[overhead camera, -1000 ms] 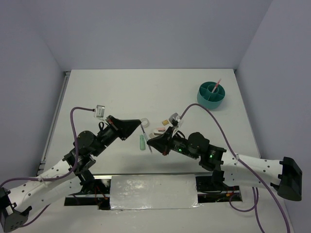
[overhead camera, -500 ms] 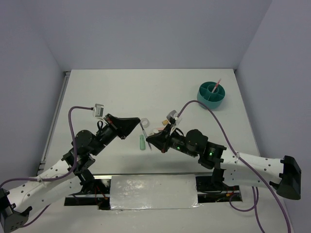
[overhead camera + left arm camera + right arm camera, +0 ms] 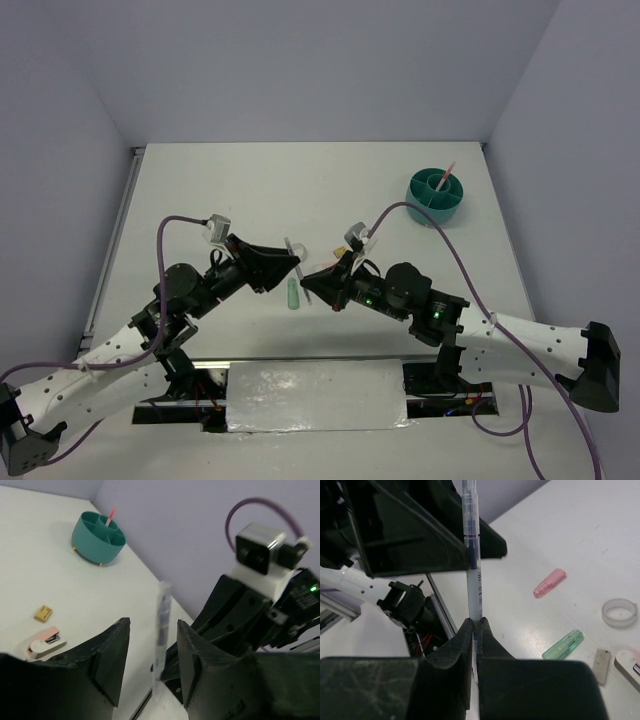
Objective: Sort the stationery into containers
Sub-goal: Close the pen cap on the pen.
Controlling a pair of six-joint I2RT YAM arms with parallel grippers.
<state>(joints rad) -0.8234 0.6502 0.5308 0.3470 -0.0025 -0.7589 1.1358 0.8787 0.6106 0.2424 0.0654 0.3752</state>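
Arms reach inward, meeting at a pen [image 3: 472,555]
right gripper [image 3: 475,626] clamps it, left gripper [image 3: 151,627] gapes around it, lower tip hidden

Table [image 3: 250,190]: teal organiser [image 3: 432,211], mint-green stub [image 3: 292,294], pink stub [image 3: 550,582], tape ring [image 3: 619,624]

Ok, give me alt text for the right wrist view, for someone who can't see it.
The right gripper is shut on a clear pen, holding it upright between the open fingers of the left gripper. Behind, on the white table, lie a pink stub, a mint stub, a tape ring and a tan block.
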